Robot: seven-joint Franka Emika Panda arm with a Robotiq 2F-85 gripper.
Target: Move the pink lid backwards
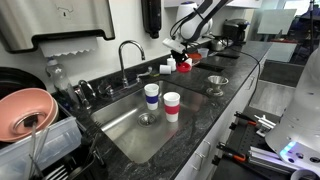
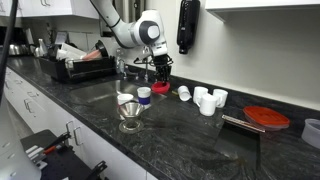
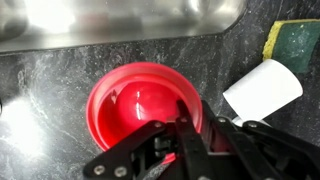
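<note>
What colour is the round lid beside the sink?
The lid is reddish pink, clearest in the wrist view.

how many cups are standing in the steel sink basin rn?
2. A white cup with a blue band and a white cup with a red band stand side by side in the basin, the blue one nearer the faucet. The near wall may hide something low.

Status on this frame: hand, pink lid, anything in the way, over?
Hand raised with the small round reddish-pink plastic lid, fingers closed on its rim; most likely gripped. Lid most likely held above dark stone counter by the sink. White cup close beside it.
</note>
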